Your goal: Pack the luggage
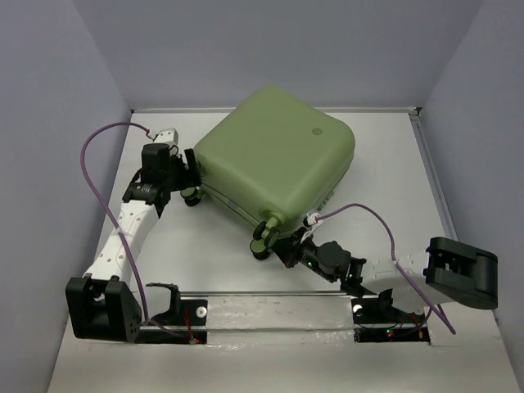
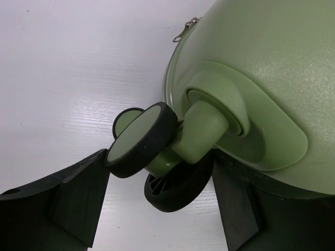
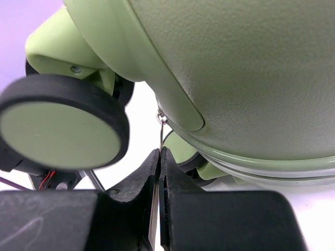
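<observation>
Closed luggage (image 1: 274,155) lying flat and askew at mid-counter (image 1: 385,188): pale sage-green textured shell, rounded corners, black-tyred casters along its near-left edge. Left pincer (image 2: 158,159) spread astride the left caster (image 2: 138,141); right pincer (image 3: 160,157) pressed together, pinching a zip pull (image 3: 162,133) beside the near caster (image 3: 63,125)

**Out of Sight**

The luggage (image 1: 274,155) runs off the edges of both wrist views (its inside is hidden throughout). The zipper pull (image 3: 161,130) vanishes between the fingers of the right gripper (image 3: 159,157). Whether the left gripper (image 2: 157,175) presses the wheel (image 2: 138,141) cannot be told.
</observation>
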Tool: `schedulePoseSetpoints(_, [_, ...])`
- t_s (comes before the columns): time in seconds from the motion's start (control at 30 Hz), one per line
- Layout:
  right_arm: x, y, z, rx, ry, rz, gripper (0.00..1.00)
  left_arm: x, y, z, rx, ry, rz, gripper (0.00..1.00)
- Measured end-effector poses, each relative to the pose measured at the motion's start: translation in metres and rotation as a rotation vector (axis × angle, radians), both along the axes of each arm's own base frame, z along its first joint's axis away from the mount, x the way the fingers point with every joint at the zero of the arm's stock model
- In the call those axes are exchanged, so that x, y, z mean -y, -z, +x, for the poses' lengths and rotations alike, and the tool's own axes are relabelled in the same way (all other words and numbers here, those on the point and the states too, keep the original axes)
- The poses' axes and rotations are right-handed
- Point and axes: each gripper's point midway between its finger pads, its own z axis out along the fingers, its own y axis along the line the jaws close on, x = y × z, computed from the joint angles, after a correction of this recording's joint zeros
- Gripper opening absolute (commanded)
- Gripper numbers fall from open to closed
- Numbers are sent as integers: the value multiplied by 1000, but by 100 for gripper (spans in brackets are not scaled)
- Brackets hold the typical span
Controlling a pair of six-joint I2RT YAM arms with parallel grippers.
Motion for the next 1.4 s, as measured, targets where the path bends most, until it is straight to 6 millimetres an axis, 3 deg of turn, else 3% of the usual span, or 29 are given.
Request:
schedulePoseSetpoints(0.23, [3, -2, 1, -8, -10, 3, 7, -4, 3, 7, -8, -2, 23, 69])
schedulePoseSetpoints(0.27, [4, -2, 2, -10, -11, 3, 7, -4, 4, 7, -8, 1, 26, 73])
schedulePoseSetpoints(0.33, [9, -3, 4, -14, -12, 8, 7, -4, 4, 7, -8, 3, 30, 98])
schedulePoseSetpoints(0.73, [24, -6, 5, -24, -21, -3, 7, -6, -2, 12, 22, -22, 114, 99])
schedulePoseSetpoints(0.9, [26, -6, 7, -26, -19, -4, 7, 2, -1, 12, 21, 23, 110, 73])
schedulePoseSetpoints(0.93, [27, -6, 8, -26, -15, -5, 7, 5, -1, 12, 21, 36, 101, 50])
schedulePoseSetpoints(1.0, [28, -5, 11, -27, -10, -6, 7, 10, 0, 14, 25, 70, 94, 25])
schedulePoseSetpoints(1.1, [32, -3, 16, -29, 4, -16, 7, 27, -26, 19, 110, 203, 101, 6])
schedulePoseSetpoints(1.17, [39, 3, 22, -38, 25, -45, 7, 39, -25, 14, 112, 280, 107, 6])
schedulePoseSetpoints(1.4, [70, 9, 57, -74, 98, -80, 7, 60, -24, 13, 134, 274, 74, 6])
